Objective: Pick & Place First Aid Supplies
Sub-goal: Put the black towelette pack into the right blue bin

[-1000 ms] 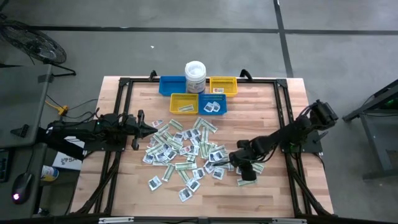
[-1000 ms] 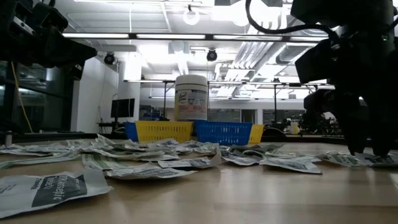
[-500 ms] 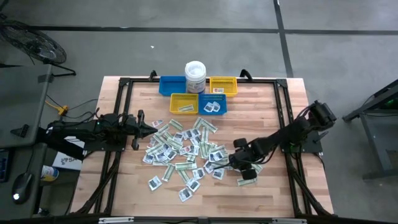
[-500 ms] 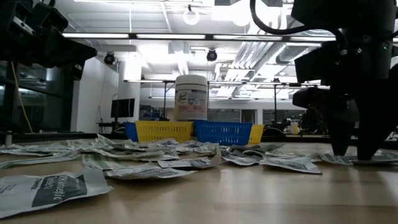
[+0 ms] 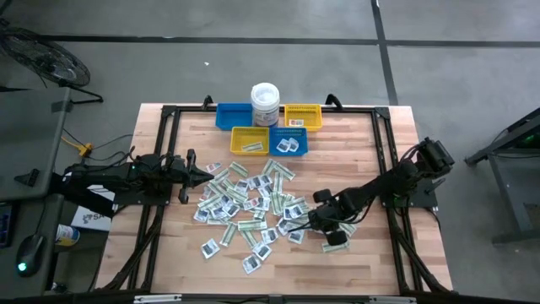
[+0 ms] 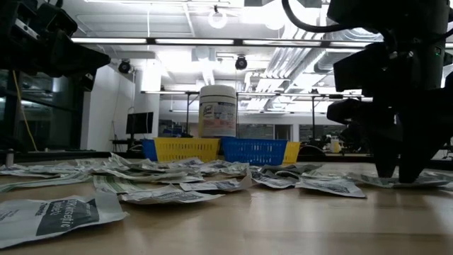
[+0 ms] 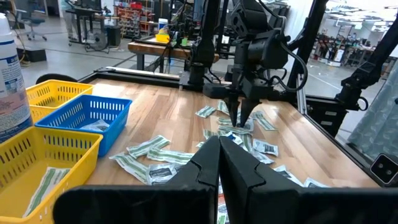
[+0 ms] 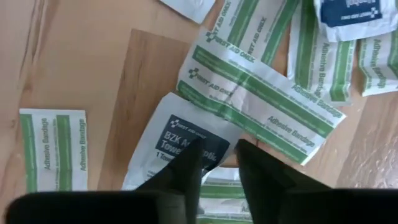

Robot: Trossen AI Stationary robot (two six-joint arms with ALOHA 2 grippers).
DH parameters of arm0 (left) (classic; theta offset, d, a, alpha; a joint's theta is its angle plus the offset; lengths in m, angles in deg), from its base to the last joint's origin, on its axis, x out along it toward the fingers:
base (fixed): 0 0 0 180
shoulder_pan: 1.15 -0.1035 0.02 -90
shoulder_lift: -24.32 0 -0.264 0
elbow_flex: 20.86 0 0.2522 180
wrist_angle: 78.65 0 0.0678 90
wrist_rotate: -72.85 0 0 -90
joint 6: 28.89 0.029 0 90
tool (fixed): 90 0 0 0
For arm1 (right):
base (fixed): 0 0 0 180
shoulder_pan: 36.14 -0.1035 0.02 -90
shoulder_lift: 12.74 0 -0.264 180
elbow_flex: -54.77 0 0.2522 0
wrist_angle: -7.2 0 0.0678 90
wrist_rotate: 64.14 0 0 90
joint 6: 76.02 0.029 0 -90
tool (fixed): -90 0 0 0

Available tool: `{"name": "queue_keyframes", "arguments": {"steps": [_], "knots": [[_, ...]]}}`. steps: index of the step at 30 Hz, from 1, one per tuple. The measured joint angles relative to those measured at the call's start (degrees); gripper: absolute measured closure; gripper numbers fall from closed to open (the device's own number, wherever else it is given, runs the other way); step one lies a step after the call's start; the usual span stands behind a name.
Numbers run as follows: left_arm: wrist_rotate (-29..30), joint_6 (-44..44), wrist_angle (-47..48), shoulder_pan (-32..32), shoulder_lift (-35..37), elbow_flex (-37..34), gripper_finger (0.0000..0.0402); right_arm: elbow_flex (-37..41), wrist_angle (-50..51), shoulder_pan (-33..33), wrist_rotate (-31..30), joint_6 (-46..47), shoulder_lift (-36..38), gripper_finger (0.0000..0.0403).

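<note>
Flat paper first aid packets (image 5: 245, 207), white squares with dark print and green-striped bandage strips, lie scattered over the middle of my wooden table (image 5: 371, 262). My right gripper (image 5: 310, 221) is down at the pile's right edge, its fingertips (image 8: 189, 163) pressing a white dark-printed towelette packet (image 8: 180, 140) with a narrow gap between them; I cannot tell whether it is gripped. My left gripper (image 5: 202, 176) hovers clenched and empty at the pile's left edge.
</note>
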Motion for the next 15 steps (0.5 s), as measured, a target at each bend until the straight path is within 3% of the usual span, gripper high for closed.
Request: {"name": "queue_keyframes", "arguments": {"steps": [7, 15], "knots": [[0.0, 0.02, -0.01, -0.02, 0.01, 0.0, 0.0394, 0.03, -0.32, 0.04, -0.7, 0.26, -0.15, 0.0395], [0.02, 0.0, 0.01, -0.02, -0.01, 0.0, 0.0394, 0.59, 0.59, 0.07, -1.63, 4.43, 4.15, 0.0402]]}}
